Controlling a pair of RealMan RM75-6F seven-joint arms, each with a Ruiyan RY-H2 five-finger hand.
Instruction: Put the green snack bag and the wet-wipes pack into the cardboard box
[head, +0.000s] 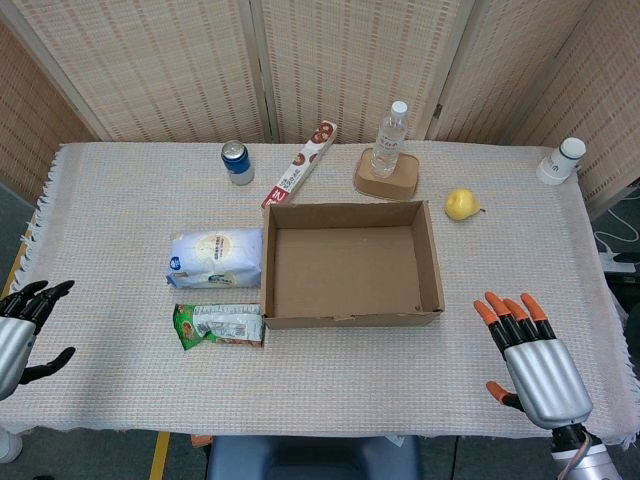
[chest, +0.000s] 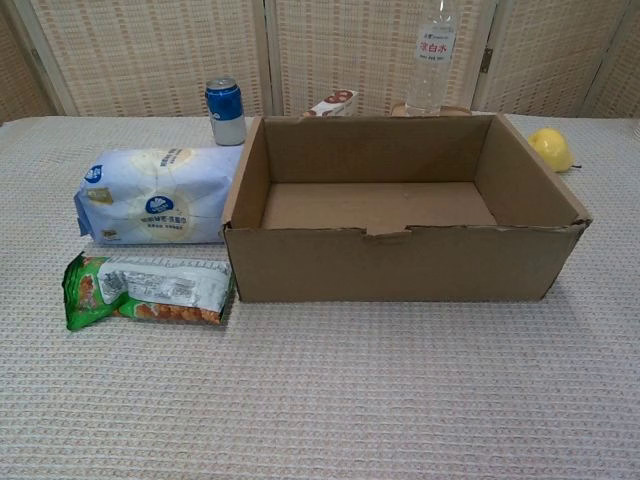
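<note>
The open cardboard box (head: 432, 262) (chest: 400, 262) sits mid-table and holds nothing. Against its left wall lies the pale blue wet-wipes pack (head: 215, 257) (chest: 155, 196). Just in front of that pack lies the green snack bag (head: 218, 324) (chest: 145, 290), touching the box's front left corner. My left hand (head: 20, 335) hovers at the table's left edge, fingers apart, holding nothing. Near the front right, my right hand (head: 530, 360) is spread with orange fingertips (head: 512, 308) and holds nothing. The chest view shows neither hand.
Behind the box stand a blue can (head: 237, 162) (chest: 225, 110), a long red-and-white carton (head: 303, 167), and a water bottle (head: 390, 138) on a brown coaster. A yellow pear (head: 460, 204) (chest: 552, 148) lies right of the box. A white jar (head: 562, 160) stands far right.
</note>
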